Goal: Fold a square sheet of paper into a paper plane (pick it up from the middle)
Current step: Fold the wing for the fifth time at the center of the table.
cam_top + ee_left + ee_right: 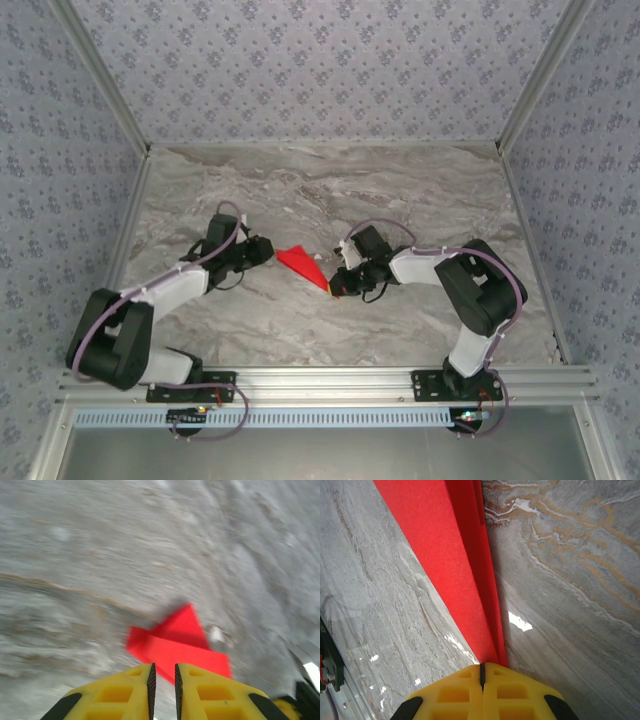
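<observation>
Pinching paper plane (451, 555), right gripper (481, 667) | left wrist view: left gripper (163, 667) parted

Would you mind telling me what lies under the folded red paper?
Grey marble-patterned tabletop surrounds the folded red paper, which is pinched at its tip by the right fingers. The patch directly beneath the paper is covered, so nothing there can be checked.

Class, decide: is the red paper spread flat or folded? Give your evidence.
Folded. The red paper forms a pointed wedge, and stacked layers run into the shut right gripper.
</observation>
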Tool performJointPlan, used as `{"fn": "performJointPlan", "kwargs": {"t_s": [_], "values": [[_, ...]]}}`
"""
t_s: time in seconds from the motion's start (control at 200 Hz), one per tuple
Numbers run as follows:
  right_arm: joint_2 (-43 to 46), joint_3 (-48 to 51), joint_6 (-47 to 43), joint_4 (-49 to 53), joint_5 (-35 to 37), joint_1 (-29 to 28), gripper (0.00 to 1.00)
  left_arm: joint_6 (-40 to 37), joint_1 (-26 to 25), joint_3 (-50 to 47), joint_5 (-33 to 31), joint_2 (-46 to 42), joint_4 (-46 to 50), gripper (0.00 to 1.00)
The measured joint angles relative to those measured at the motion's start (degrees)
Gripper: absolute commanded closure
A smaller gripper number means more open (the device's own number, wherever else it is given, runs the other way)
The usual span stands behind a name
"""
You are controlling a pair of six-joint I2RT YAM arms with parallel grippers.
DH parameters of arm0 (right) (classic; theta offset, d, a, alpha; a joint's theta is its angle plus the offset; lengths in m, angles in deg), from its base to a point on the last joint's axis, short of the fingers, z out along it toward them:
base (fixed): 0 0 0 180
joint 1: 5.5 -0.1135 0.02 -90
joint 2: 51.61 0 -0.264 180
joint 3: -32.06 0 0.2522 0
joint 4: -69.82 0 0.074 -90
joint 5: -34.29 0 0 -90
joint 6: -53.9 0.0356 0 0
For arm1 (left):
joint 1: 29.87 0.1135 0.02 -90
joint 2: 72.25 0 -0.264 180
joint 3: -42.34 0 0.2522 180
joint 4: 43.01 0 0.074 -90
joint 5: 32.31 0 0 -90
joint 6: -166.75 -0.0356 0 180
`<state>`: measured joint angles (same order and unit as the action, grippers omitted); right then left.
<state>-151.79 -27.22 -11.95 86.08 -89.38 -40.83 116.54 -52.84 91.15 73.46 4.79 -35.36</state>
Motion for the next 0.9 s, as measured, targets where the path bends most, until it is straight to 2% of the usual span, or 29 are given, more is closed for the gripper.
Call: {"fn": "performJointPlan", "kwargs": {"t_s": [0.17, 0.39, 0.57, 0.899], "values": [[-0.07, 0.0, 0.0, 0.0, 0.0, 0.0, 1.0, 4.13, -10.32, -0.9, -0.55, 0.44, -4.83, 0.84], [-0.11, 0.0, 0.04, -0.02, -0.04, 0.0, 1.0, 9.01, -19.63, 1.11, -0.39, 14.1, -11.74, 0.89], [-0.11, 0.0, 0.04, 0.0, -0.04, 0.0, 1.0, 11.41, -20.65, 1.66, 0.13, 20.28, -15.58, 0.89], [-0.22, 0.0, 0.04, -0.02, -0.11, 0.02, 1.0, 11.23, -19.78, 2.86, -1.99, 20.81, -13.55, 0.89]]}}
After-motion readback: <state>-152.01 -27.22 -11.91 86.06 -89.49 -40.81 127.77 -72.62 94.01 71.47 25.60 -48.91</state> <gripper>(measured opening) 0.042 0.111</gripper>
